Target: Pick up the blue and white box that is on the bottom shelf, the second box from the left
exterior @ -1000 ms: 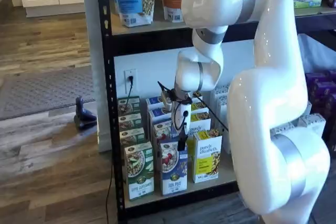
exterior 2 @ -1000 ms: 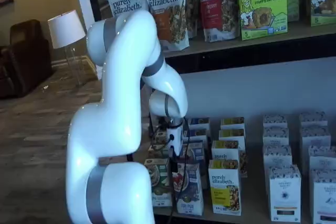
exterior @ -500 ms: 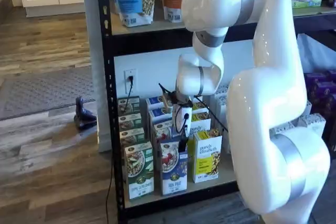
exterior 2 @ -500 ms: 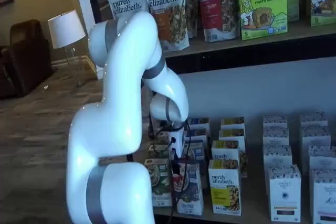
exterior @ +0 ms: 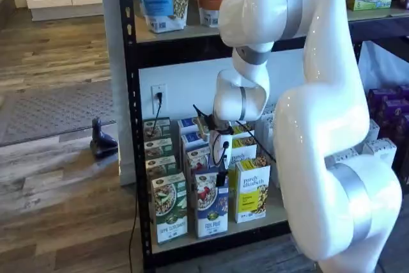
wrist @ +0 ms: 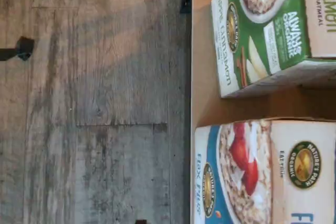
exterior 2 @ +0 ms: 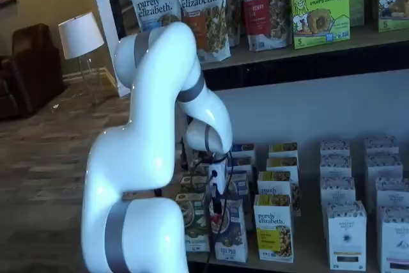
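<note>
My arm (exterior: 319,126) fills most of both shelf views, reaching down to the bottom shelf (exterior: 268,217). The blue and white box (exterior: 211,202) stands at that shelf's front edge, between a green-and-white carton (exterior: 169,207) and a yellow carton (exterior: 252,190). The gripper (exterior: 221,177) is down around its top, fingers side-on but spread wide. I judge this the descent done; next I must close on the box.
</note>
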`<state>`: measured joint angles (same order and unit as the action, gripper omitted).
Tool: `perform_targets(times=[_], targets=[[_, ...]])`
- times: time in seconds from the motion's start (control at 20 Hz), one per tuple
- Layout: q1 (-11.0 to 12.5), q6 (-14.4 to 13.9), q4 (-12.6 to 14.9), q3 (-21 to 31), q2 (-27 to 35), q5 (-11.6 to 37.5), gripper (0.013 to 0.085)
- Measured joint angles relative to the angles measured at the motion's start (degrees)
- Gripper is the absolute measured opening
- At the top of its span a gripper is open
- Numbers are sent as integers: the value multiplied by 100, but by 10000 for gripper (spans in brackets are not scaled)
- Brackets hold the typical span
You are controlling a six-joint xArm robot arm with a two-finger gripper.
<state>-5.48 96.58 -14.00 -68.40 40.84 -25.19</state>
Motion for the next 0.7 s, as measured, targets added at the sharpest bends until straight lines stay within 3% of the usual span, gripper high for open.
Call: perform_targets(times=[0.7], targets=[[27, -309, 359, -1021, 833, -211, 850]])
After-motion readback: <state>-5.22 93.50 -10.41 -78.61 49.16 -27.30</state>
